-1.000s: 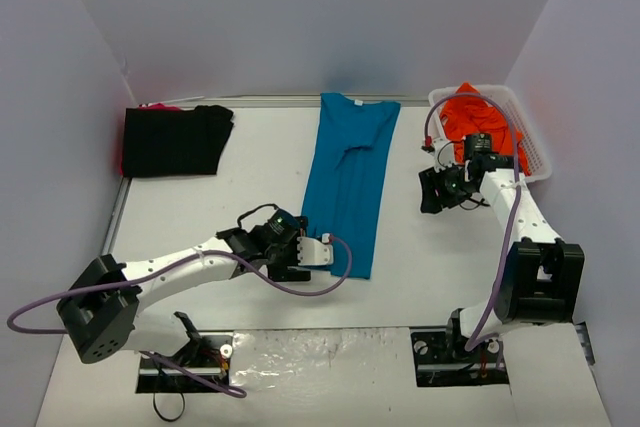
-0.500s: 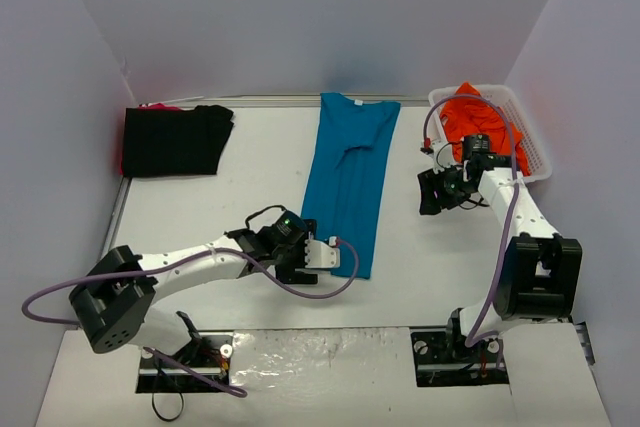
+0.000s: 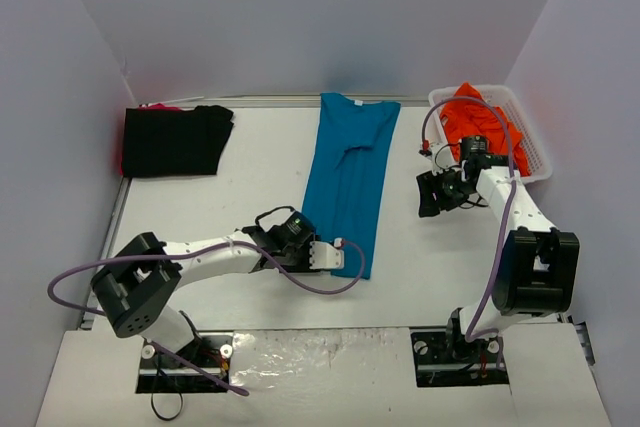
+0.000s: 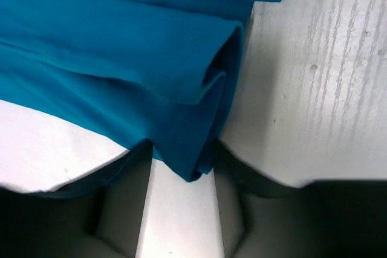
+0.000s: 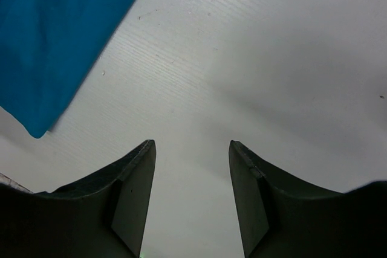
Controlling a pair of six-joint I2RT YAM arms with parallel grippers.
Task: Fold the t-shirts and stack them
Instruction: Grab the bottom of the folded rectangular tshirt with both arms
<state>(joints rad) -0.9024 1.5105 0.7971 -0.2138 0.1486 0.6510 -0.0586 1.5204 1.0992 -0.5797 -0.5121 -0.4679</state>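
Teal t-shirt (image 3: 350,177) lies flat as a long narrow strip down the middle of the white surface (image 3: 240,197), collar at the far end. The knit is smooth with soft lengthwise creases.

Left end effector (image 3: 338,255) sits at the strip's near corner. In the wrist view the doubled hem is bunched into a rounded fold between the two fingers (image 4: 121,209), which are closing on the teal t-shirt but not yet clenched.

Right end effector (image 3: 430,192) is released, its dark curved fingers (image 5: 136,191) apart over bare, finely grained surface, well right of the teal cloth.

Black t-shirt (image 3: 175,140) lies folded in a neat rectangle at the far left. Orange t-shirts (image 3: 480,122) are heaped, crumpled, in a white slotted plastic basket (image 3: 538,155) at the far right.
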